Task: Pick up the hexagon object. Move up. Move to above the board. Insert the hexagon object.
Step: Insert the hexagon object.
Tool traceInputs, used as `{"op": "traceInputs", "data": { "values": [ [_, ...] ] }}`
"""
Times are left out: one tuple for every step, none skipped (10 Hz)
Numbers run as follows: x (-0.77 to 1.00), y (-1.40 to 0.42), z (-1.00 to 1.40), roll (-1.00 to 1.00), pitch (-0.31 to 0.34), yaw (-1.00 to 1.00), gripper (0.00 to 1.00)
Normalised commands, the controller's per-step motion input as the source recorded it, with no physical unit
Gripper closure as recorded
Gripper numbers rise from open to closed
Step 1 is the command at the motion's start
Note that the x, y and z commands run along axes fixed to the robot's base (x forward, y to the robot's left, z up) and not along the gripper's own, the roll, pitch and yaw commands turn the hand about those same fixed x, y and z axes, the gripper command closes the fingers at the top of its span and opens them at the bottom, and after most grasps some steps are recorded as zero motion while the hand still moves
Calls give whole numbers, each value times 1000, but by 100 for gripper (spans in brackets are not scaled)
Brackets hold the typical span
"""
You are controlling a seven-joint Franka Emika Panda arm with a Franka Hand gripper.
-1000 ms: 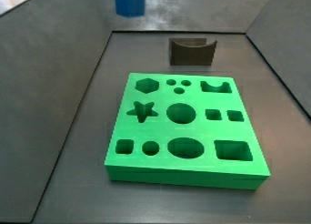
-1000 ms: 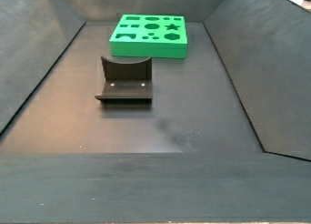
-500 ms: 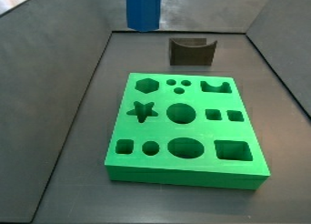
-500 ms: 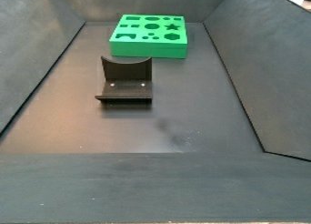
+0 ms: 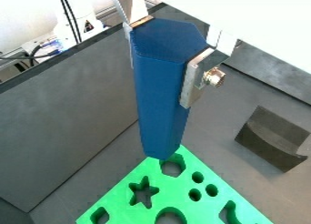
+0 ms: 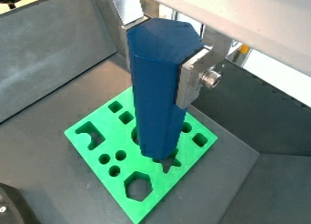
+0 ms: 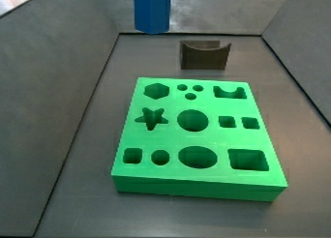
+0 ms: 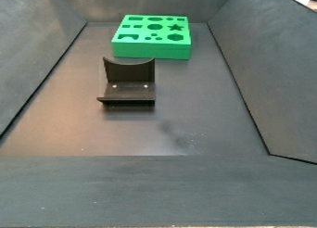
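Up close, both wrist views show the claw [image 5: 165, 47] pinching the hexagon object [image 5: 163, 91] upright, high above the board [image 6: 122, 141]. Beyond, on the dark walled floor [image 8: 173, 130], a side view shows the fixture [image 8: 126, 81], then the board.

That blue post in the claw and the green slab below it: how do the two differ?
The hexagon object is blue, while the board is bright green. The hexagon object is a tall, slim, solid post; the board is a wide, flat slab full of shaped holes. The hexagon object hangs upright in the air, clamped between the fingers of the claw; the board lies flat on the dark floor. Both look plain and matte.
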Motion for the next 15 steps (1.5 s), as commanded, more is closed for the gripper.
{"op": "traceInputs", "data": {
  "values": [
    [0, 0, -11, 0, -6, 0, 100],
    [0, 0, 0, 0, -4, 0, 100],
    [0, 0, -20, 0, -6, 0, 100],
    [0, 0, -31, 0, -7, 0, 100],
    [0, 0, -34, 0, -4, 0, 100],
    [0, 0, -20, 0, -1, 0, 100],
    [-17, 0, 0, 0, 0, 0, 100],
    [0, 37, 0, 0, 0, 0, 100],
    [0, 17, -26, 0, 0, 0, 100],
    [0, 17, -63, 0, 0, 0, 100],
    [0, 3, -89, 0, 0, 0, 100],
    [0, 20, -94, 0, 0, 0, 100],
    [0, 11, -117, 0, 0, 0, 100],
    [-43, 0, -180, 36, -3, 0, 100],
    [-109, 0, -246, 104, -41, 0, 100]
  ]
}}
